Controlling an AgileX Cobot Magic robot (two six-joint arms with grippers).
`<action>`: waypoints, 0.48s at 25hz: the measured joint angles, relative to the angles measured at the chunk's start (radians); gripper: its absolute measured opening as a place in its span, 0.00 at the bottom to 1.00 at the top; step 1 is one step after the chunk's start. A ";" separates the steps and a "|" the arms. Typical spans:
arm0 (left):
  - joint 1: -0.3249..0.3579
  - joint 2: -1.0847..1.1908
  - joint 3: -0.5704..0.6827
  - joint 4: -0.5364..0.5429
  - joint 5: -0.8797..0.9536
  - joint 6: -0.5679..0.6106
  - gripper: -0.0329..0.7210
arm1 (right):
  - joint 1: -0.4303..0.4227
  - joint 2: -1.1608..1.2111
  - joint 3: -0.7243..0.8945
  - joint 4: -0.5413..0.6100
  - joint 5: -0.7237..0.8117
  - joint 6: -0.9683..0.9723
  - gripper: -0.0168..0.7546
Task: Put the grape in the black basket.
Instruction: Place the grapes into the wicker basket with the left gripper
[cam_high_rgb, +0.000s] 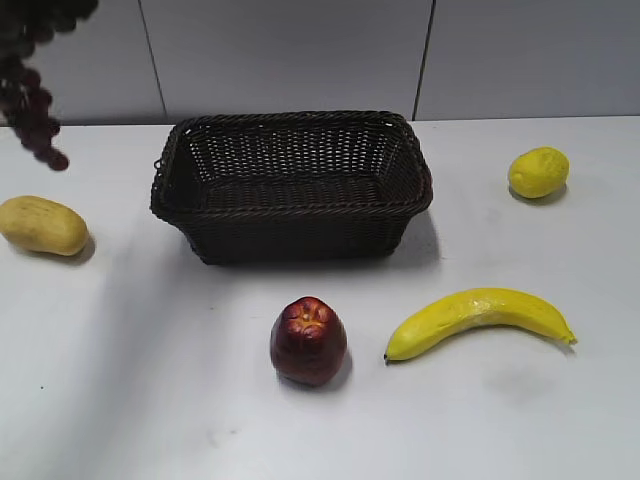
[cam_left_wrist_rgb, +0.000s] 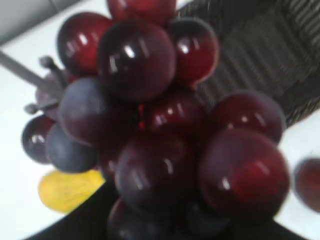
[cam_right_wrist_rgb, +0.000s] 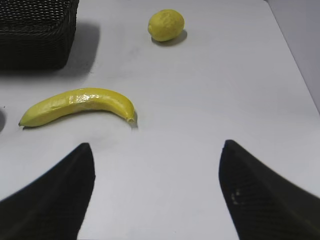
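Observation:
The grape, a long bunch of dark red-purple berries, hangs in the air at the top left of the exterior view, left of and above the black basket. In the left wrist view the grape fills the frame close to the camera, with the basket behind it at the upper right. My left gripper's jaws are hidden behind the bunch and hold it up. My right gripper is open and empty above bare table; the basket's corner shows at the upper left of its view.
A dark red apple stands in front of the basket. A banana lies at the front right and a lemon at the far right. A yellow oblong fruit lies at the left edge.

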 joint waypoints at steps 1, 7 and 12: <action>-0.008 0.004 -0.059 -0.001 0.003 0.000 0.41 | 0.000 0.000 0.000 0.000 0.000 0.000 0.79; -0.092 0.049 -0.212 -0.027 -0.096 0.000 0.41 | 0.000 0.000 0.000 0.000 0.000 0.000 0.79; -0.166 0.120 -0.217 -0.033 -0.214 0.000 0.41 | 0.000 0.000 0.000 0.000 0.000 0.000 0.79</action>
